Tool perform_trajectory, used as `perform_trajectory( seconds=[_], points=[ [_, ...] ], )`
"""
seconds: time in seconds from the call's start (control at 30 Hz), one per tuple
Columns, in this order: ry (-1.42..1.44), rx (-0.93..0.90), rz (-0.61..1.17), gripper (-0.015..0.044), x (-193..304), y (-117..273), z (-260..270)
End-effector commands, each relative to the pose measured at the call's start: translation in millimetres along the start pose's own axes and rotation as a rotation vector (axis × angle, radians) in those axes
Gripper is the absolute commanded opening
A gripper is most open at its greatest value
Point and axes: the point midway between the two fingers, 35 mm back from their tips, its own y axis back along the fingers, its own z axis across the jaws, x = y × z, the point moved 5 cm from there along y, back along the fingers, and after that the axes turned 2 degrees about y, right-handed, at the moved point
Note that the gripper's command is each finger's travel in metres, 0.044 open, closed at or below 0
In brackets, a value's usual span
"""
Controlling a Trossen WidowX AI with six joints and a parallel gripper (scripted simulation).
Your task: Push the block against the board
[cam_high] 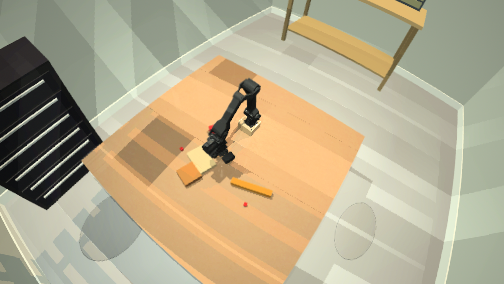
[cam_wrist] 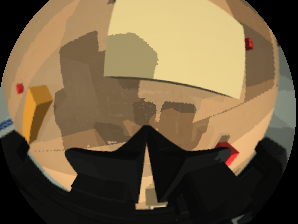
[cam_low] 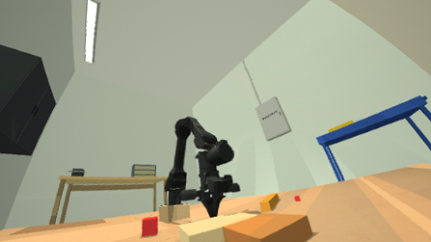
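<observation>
The flat square block (cam_high: 199, 163) (cam_low: 235, 232) (cam_wrist: 174, 42) lies on the wooden table top (cam_high: 280, 145). It looks pale cream, and the orange board lies right beside its outer end (cam_high: 188, 174). The long thin orange bar (cam_high: 251, 187) (cam_low: 269, 202) (cam_wrist: 36, 111) lies apart from it, to the side, with bare table between them. My gripper (cam_high: 226, 157) (cam_low: 213, 210) (cam_wrist: 146, 128) is shut on nothing. It hangs low over the table just off the block's near edge. I cannot tell whether it touches the block.
Small red cubes (cam_high: 180, 148) (cam_high: 245, 204) (cam_low: 149, 226) (cam_low: 297, 198) (cam_wrist: 249, 44) lie scattered on the table. The arm's base (cam_high: 250, 125) stands behind the gripper. A black drawer cabinet (cam_high: 35, 120) stands to the left, a wooden shelf table (cam_high: 350, 45) at the back.
</observation>
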Motion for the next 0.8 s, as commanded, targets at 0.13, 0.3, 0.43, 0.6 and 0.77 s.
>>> perform_trajectory(
  seconds=[0.13, 0.3, 0.43, 0.6, 0.77],
  points=[
    [-0.002, 0.0, -0.014, 0.0, -1.3, 55.0, 0.3],
    [0.016, -0.004, -0.026, 0.0, -5.9, 51.4, -0.6],
    [0.138, 0.0, -0.027, 0.0, -18.4, 53.3, -11.1],
    [0.301, 0.005, -0.028, 0.0, -34.0, 55.5, -26.2],
    [0.47, 0.01, -0.027, 0.0, -48.4, 57.5, -42.7]
  ],
)
